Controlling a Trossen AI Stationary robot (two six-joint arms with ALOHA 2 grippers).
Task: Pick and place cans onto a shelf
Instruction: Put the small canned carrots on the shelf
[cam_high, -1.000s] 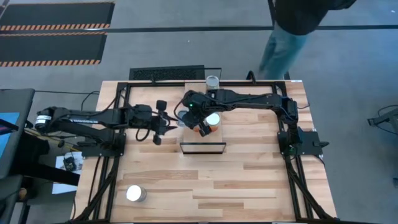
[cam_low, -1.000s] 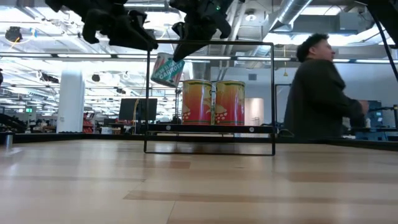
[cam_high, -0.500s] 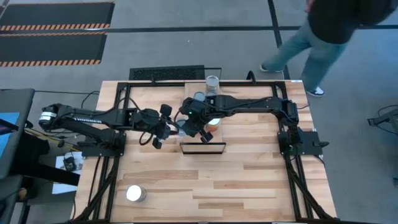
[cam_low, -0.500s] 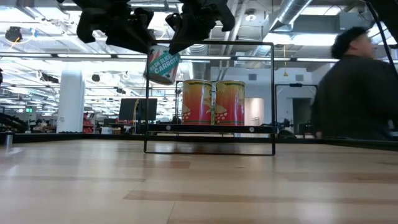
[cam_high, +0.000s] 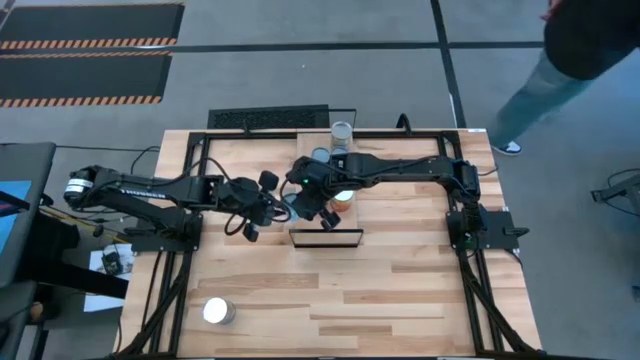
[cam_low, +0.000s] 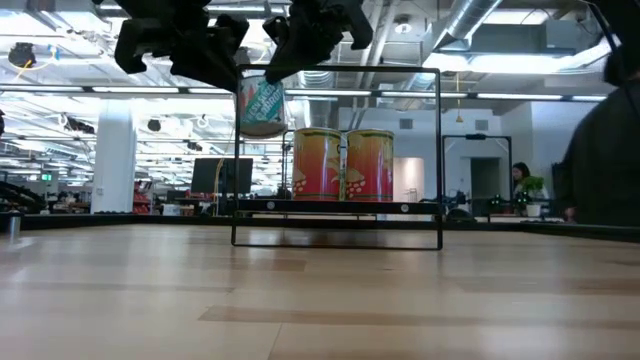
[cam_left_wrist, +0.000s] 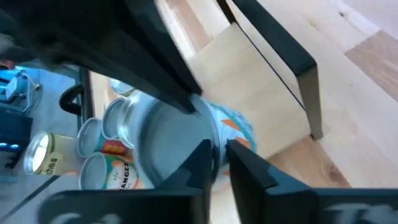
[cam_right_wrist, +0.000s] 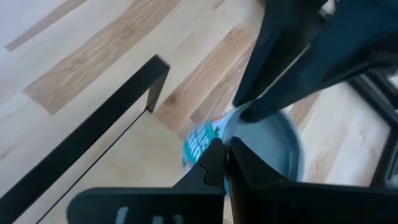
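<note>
Observed: a teal-labelled can (cam_low: 262, 103) is off the desk (cam_high: 400, 290), in the air at the left end of the shelf (cam_low: 336, 207), near the top bar of its black frame. Two orange cans (cam_low: 343, 164) stand upright on the shelf board just beside it. More cans sit behind the shelf, and one stray can (cam_high: 218, 311) stands well apart from the shelf, at the near left corner of the desk.

End effectors: both are at the teal can. The right end effector (cam_low: 312, 22) is above the shelf's left end; its wrist view shows dark fingers against the can's rim, so it appears to carry the can. The left end effector (cam_low: 185, 35) is just beside it, left of the shelf, with its fingers (cam_left_wrist: 205, 158) set narrow at the can's rim; whether it bears any load cannot be told.

Risks, as judged:
- Two end effectors crowd one can; contact between them could twist the can loose.
- The can hangs close to the frame's top bar and left post; a strike there could knock it free.
- A tilted release onto the board could topple it against the orange cans.
- A person (cam_high: 580, 60) is walking beyond the far right corner of the desk, apart from the arms.
</note>
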